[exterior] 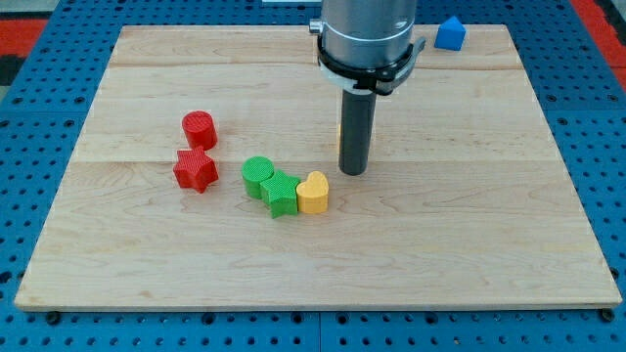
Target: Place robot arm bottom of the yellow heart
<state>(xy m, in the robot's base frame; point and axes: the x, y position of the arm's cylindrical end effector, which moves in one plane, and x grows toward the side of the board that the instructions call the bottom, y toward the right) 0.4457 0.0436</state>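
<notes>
No readable text, label, number or sign anywhere.

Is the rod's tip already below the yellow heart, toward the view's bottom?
No. My tip sits up and to the view's right of the yellow heart, not on its bottom side.

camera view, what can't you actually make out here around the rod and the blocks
- Arm: cut off by the view's top edge above the grey housing.
- Yellow sliver at the rod's left side: mostly hidden behind the rod, so what it is cannot be told.
- My tip: whether it touches the board cannot be told; it sits up and to the view's right of the yellow heart.
- Blue block: far and small, shape unclear.
</notes>
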